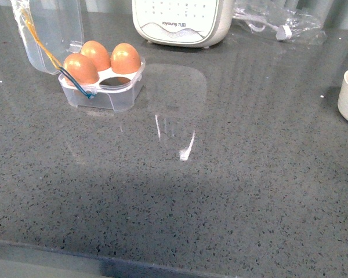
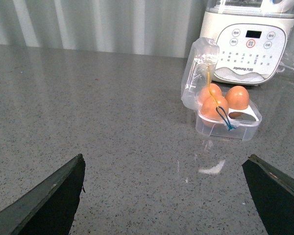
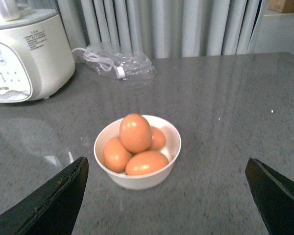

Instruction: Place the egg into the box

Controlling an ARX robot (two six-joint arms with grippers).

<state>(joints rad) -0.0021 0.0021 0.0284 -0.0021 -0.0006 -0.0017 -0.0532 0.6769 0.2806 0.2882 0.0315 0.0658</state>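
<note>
Clear plastic box (image 1: pixel 102 94) stands lid-open on tabletop (image 1: pixel 232 191), three cups filled, fourth cup (image 1: pixel 115 81) bare; next egg (image 3: pixel 135 132) lies topmost in bowl (image 3: pixel 137 182) among three others; right gripper (image 3: pixel 165 160) and left gripper (image 2: pixel 165 156) both spread wide, holding nothing; pick not yet begun.

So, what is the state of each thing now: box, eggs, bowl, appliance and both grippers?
Box: lid open, three cups filled, one front cup empty.
Eggs in box: three, seated upright.
Bowl: upright, not empty.
Eggs in bowl: four, piled loose.
Appliance: upright; on or off cannot be told.
Left gripper: jaws open, empty.
Right gripper: jaws open, empty.
</note>
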